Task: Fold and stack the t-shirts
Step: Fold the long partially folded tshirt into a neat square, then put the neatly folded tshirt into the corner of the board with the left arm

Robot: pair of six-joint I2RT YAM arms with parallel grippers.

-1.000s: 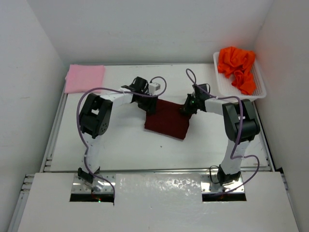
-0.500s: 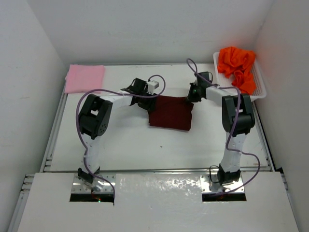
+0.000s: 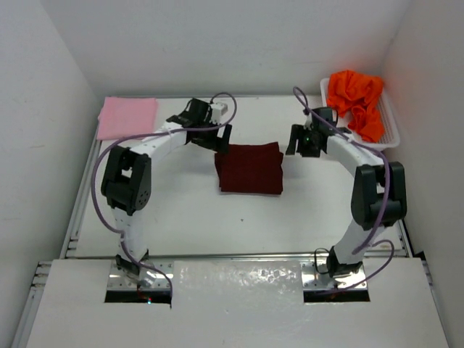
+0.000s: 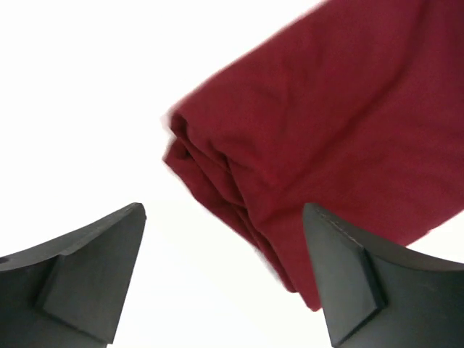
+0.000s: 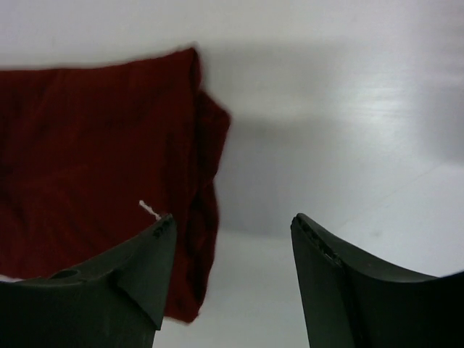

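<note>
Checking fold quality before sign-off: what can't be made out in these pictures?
- Maroon t-shirt: underside and inner layers, hidden under its own top fold in every view; both wrist views cut it off at an edge.
- Pink t-shirt: top view only, too small to count folds.
- Orange t-shirt: bunched in the basket, top view; sleeves and collar lost in its own crumples.
</note>
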